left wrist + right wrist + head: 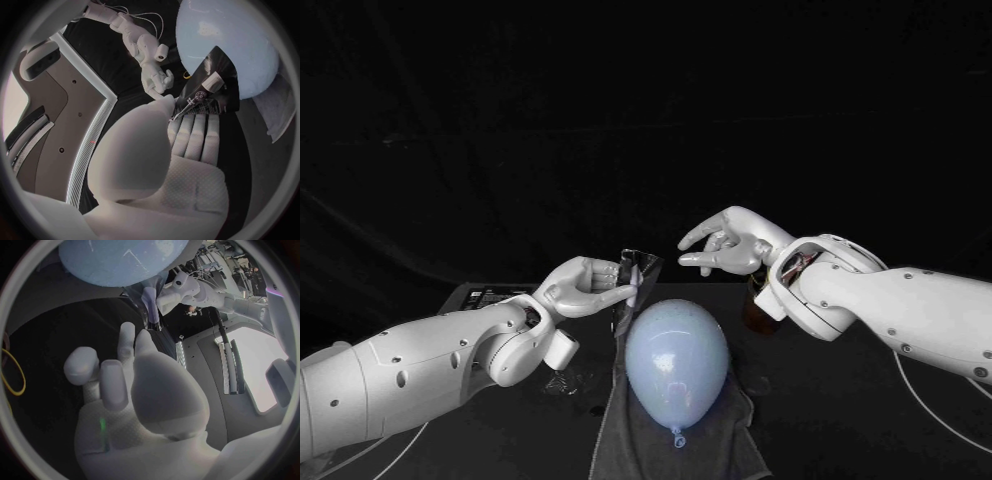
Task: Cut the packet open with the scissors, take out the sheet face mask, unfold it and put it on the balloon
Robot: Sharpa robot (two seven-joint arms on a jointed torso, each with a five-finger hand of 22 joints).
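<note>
My left hand (589, 287) pinches a dark glossy packet (636, 274) and holds it upright just behind the balloon. In the left wrist view the packet (209, 90) stands at the fingertips (194, 131), its printed face showing. The pale blue balloon (675, 358) lies on a grey cloth (678, 448) at the table's middle. My right hand (727, 246) hovers a little to the right of the packet's top, fingers loosely apart and holding nothing. The right wrist view shows that hand (125, 380) facing the balloon (119, 260) and my left hand (178, 290).
A dark tray with a white label (480, 296) sits at the back left. A brownish dark object (762, 312) lies under my right wrist. A thin yellow loop (12, 372) sticks up from the brownish object near the right hand.
</note>
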